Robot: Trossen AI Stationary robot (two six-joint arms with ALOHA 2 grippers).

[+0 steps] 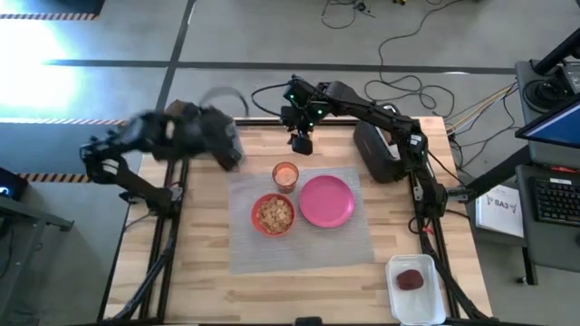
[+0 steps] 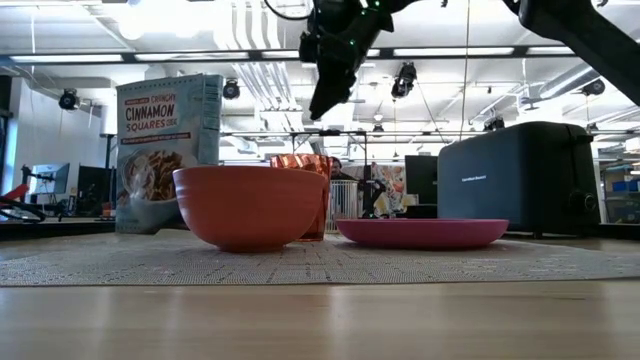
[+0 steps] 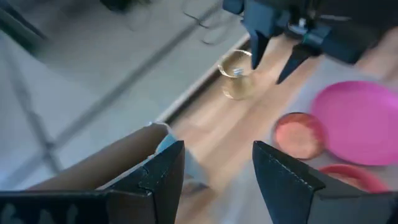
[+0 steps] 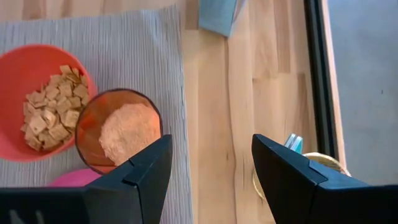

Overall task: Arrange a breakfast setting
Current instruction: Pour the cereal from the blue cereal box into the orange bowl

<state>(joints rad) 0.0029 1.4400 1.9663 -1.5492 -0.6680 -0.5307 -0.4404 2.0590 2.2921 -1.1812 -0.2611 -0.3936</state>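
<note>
On the grey placemat [image 1: 299,240] stand a red-orange bowl [image 1: 274,215] of cereal squares, a small orange cup [image 1: 285,175] and an empty pink plate [image 1: 327,201]. A cereal box [image 2: 165,150] stands upright on its base at the mat's far left corner. My left gripper [image 3: 217,180] is open beside and above the box [image 3: 93,171], blurred in the high view [image 1: 227,147]. My right gripper [image 4: 211,180] hangs open over the table's far edge [image 1: 301,140], above a small clear gold-rimmed jar [image 3: 236,78].
A black toaster [image 1: 376,149] stands at the far right beside the mat. A white tray [image 1: 417,303] at the near right corner holds a small dark-red item [image 1: 410,281]. Bare wood lies along the near edge and on the table's left side.
</note>
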